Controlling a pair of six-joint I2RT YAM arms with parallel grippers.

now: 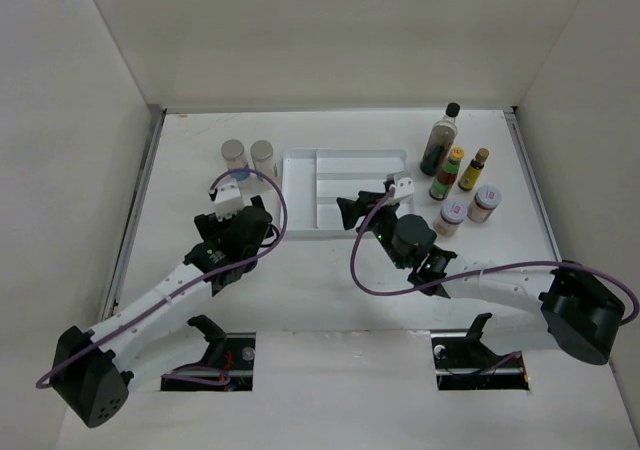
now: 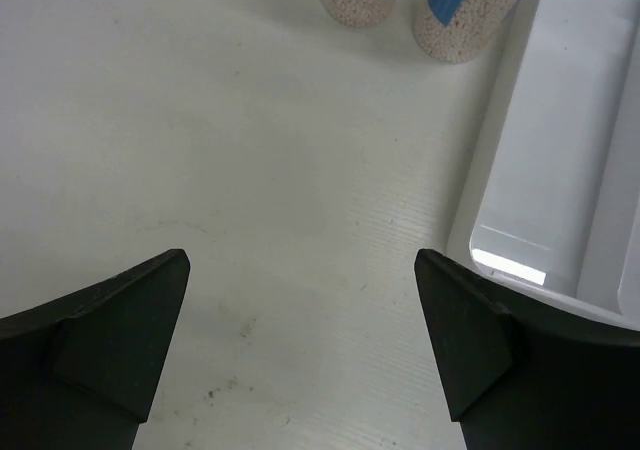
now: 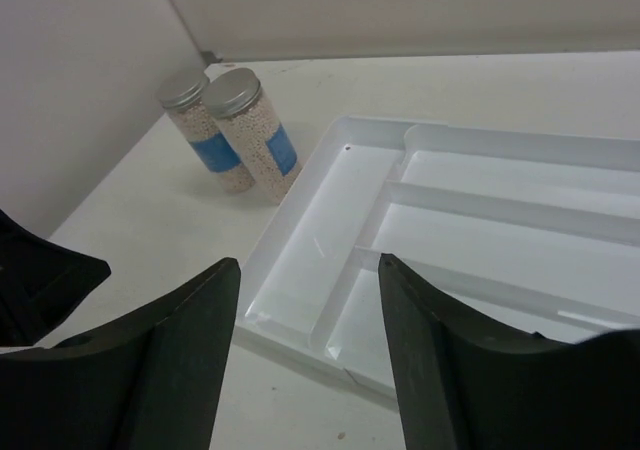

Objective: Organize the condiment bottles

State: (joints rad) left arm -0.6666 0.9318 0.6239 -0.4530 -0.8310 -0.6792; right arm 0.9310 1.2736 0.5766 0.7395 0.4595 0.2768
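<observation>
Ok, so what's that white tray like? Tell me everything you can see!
The white divided tray looks like shiny, smooth plastic with a raised rim and low walls splitting it into long lanes. It lies flat on the table, and nothing sits in the lanes that show. The right pincer hangs open above its near right part. Two grey-lidded jars stand just off its far left corner.

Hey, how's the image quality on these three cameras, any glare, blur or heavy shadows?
Top external view: even, soft light, sharp throughout, only faint shadows beneath the arms. Left wrist view: a bright glare patch in the white tray; the dark left fingers show little detail. Right wrist view: the two grey-lidded jars are crisp, the near right fingers soft-edged and dark.
</observation>
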